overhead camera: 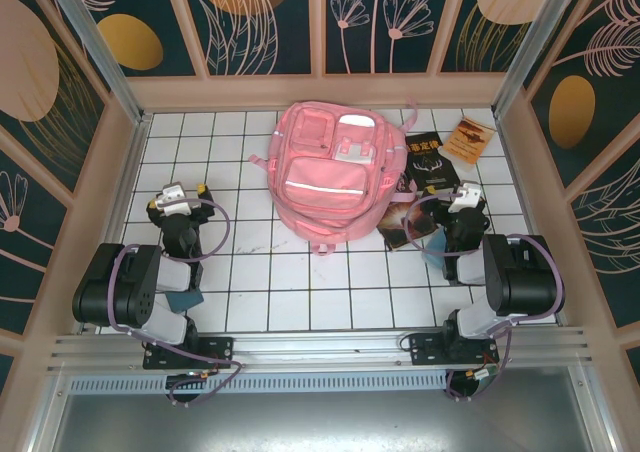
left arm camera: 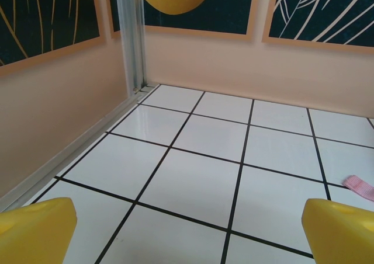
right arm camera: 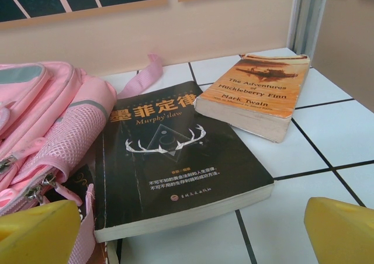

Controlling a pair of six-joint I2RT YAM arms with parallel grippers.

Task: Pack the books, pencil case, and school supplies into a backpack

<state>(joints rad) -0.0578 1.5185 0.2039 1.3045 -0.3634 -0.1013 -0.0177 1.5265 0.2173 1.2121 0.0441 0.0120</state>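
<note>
The pink backpack lies flat in the middle of the tiled floor, front pockets up. To its right lies the black book with an orange title. The orange-brown book sits further right. A dark brownish book pokes out under the black one. My right gripper hovers open just in front of these books. In the right wrist view the black book lies between its yellow fingertips, beside the backpack and the orange book. My left gripper is open over bare tiles, left of the backpack. I cannot make out the pencil case.
Peach walls with dark patterned panels close in the floor on three sides, with metal posts in the corners. A pink strap end lies on the tiles to the right of my left gripper.
</note>
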